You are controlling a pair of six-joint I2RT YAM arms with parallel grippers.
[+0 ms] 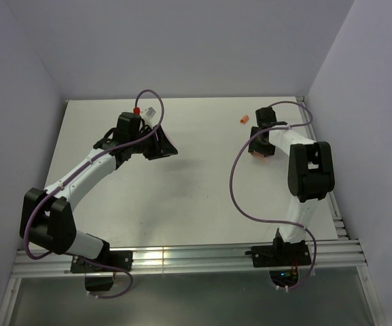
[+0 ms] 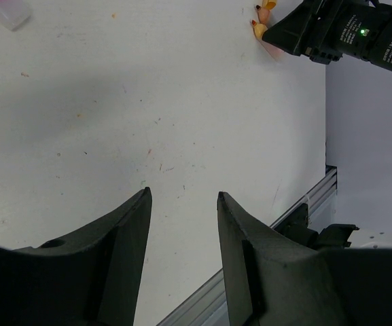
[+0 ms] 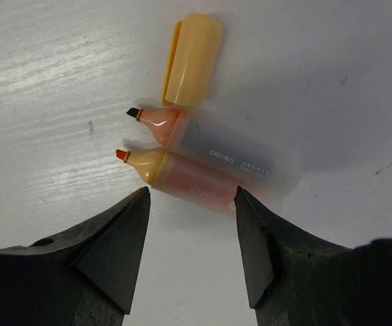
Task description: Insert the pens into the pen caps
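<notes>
Overhead, the white table (image 1: 202, 197) carries both arms. Left gripper (image 2: 182, 197): fingers parted, nothing between them, bare tabletop ahead. Right gripper (image 3: 192, 193): fingers spread wide (gripping nothing), with two uncapped pens (image 3: 202, 180) lying side by side just ahead of its fingertips. An orange pen cap (image 3: 192, 61) lies just beyond them.

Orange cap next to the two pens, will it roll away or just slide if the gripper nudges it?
The orange cap looks like small, stiff plastic, so it is probably light and apt to skid on the smooth table. Its side clip should probably stop it rolling far.
</notes>
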